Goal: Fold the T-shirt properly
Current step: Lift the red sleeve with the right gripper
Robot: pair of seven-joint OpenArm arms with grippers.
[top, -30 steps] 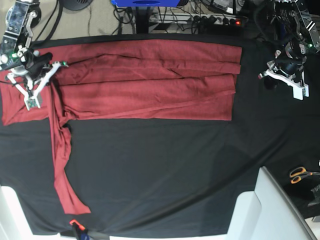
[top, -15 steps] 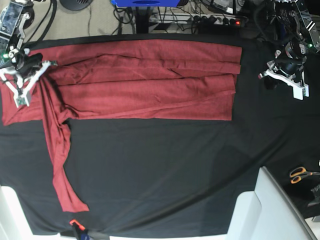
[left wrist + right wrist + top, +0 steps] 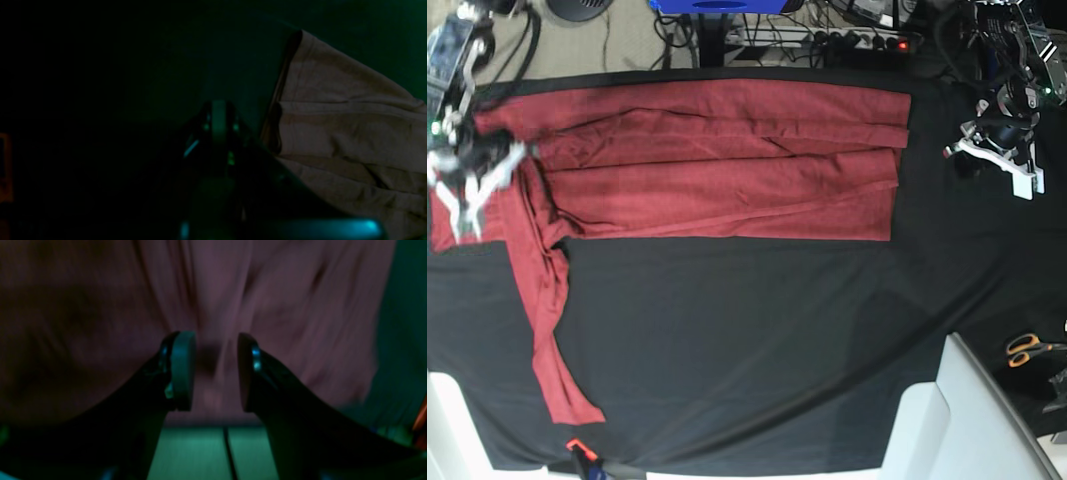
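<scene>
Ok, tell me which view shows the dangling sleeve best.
The base view: the sleeve trails whole across the black cloth. The right wrist view shows only blurred red fabric; the left wrist view shows the shirt's other end.

T-shirt [image 3: 717, 160] spread along bench [image 3: 777, 340] far side; my right pincer [image 3: 467, 190] over its left end, left pincer [image 3: 1002, 160] beyond right end; scissors [image 3: 1030, 349] near right.

the t-shirt [image 3: 717, 160], brick-red and plain, lies flat in long lengthwise folds along the far edge of the black tablecloth [image 3: 777, 340]; one sleeve trails from its left end toward the near-left corner.
</scene>
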